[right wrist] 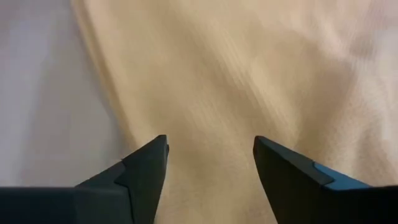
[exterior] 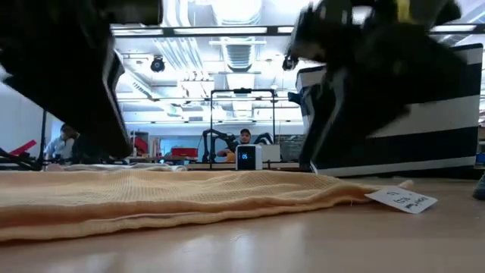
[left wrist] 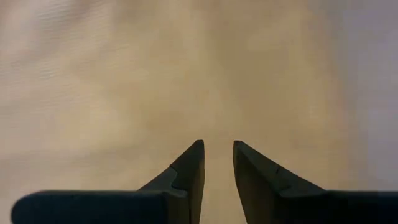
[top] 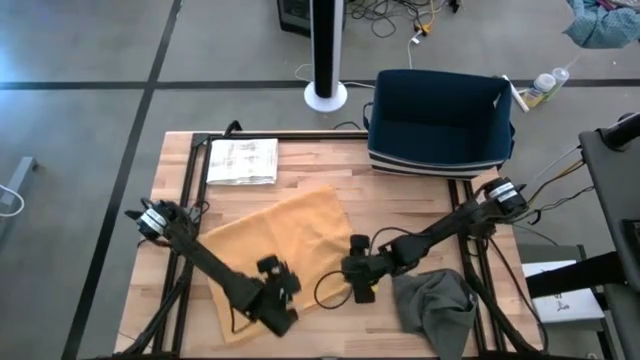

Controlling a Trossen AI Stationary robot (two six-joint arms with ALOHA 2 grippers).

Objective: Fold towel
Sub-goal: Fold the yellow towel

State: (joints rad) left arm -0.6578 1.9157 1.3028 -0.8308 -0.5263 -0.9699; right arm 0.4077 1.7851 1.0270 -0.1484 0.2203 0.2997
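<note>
From above, an orange towel lies spread and slightly rumpled on the wooden bench, left of centre. The left gripper hangs over the towel's near edge, its arm reaching in from the bench's left side. The right gripper sits just beside the towel's right edge, its arm stretching in from the right. A crumpled grey cloth lies at the near right corner, apart from the towel. A folded patterned cloth rests at the far left, and a dark blue bin stands at the far right edge.

From bench height, the towel stretches flat across the wood with a white tag at its right end. Dark arm shapes fill both upper corners. A striped side of the bin rises behind, and a person sits far off in the room.

In the left wrist view, the left gripper points at the towel; its fingers stand with a narrow gap, nothing between them.

In the right wrist view, the right gripper is spread wide over the towel's edge, holding nothing, with bare bench beside the cloth.
</note>
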